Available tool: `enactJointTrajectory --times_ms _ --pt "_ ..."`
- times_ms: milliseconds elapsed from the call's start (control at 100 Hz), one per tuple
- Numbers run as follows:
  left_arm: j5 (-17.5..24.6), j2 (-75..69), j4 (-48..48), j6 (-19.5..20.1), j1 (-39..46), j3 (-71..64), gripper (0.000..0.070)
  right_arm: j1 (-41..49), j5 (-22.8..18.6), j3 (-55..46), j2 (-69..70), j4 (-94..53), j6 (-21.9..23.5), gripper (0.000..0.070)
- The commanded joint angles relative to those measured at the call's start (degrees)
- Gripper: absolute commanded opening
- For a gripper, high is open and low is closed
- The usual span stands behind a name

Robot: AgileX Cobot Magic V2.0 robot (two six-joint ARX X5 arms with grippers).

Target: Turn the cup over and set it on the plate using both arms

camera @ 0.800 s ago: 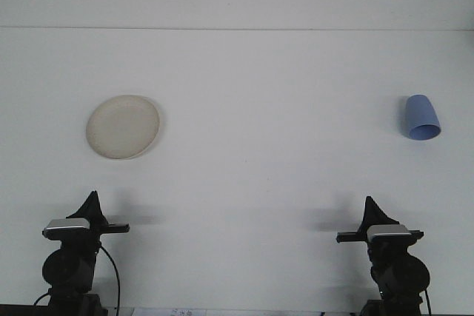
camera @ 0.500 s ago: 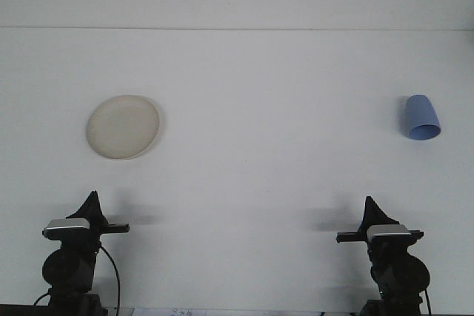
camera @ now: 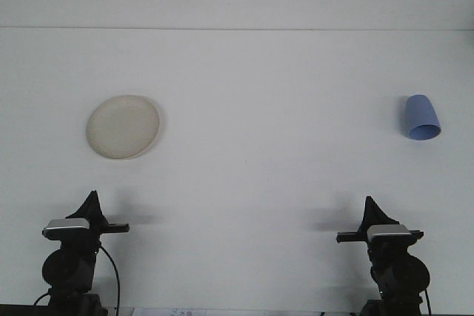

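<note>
The blue cup [camera: 422, 118] is lying at three o'clock on the bench [camera: 266, 94], looking light, smooth, probably slippery; I am planning to pinch its wall. I cannot tell how my right claw [camera: 368, 205] is set.

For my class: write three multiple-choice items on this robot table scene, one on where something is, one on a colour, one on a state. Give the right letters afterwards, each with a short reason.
1. Where is the plate?
A. on the table's left half
B. on the table's right half
C. under the cup

2. What colour is the cup?
A. red
B. blue
C. green

3. What is the state of the cup?
A. held by the right gripper
B. standing on the plate
C. alone on the table, untouched

Answers:
1 A, the plate lies ahead of the left gripper.
2 B, it is plainly light blue.
3 C, it sits far right, well apart from the right gripper and the plate.
</note>
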Motion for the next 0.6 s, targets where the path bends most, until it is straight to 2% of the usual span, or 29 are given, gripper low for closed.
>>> enactJointTrajectory --times_ms 0,110,430,500,540,580,590 --pt "-0.13 -0.13 0.96 -0.20 0.00 -1.09 0.0015 0.04 -0.74 -0.11 -0.02 0.59 3.85 0.0007" --pt "-0.13 -0.13 0.96 -0.20 0.00 -1.09 0.0015 0.04 -2.54 -0.11 -0.02 0.59 10.58 0.0007" --pt "-0.13 -0.13 0.96 -0.20 0.00 -1.09 0.0015 0.04 -2.01 2.86 -0.02 3.54 22.10 0.0007" --pt "-0.13 -0.13 0.96 -0.17 0.00 -1.09 0.0015 0.04 -0.09 7.08 0.57 2.56 22.71 0.0008" --pt "-0.13 -0.13 0.96 -0.17 0.00 -1.09 0.0015 0.04 0.96 10.01 1.70 1.73 21.51 0.0022" --pt "-0.13 -0.13 0.96 -0.20 0.00 -1.09 0.0015 0.04 1.99 13.35 3.30 0.39 19.06 0.0080" --pt "-0.13 -0.13 0.96 -0.20 0.00 -1.09 0.0015 0.04 2.25 14.10 3.69 0.02 18.49 0.0120"
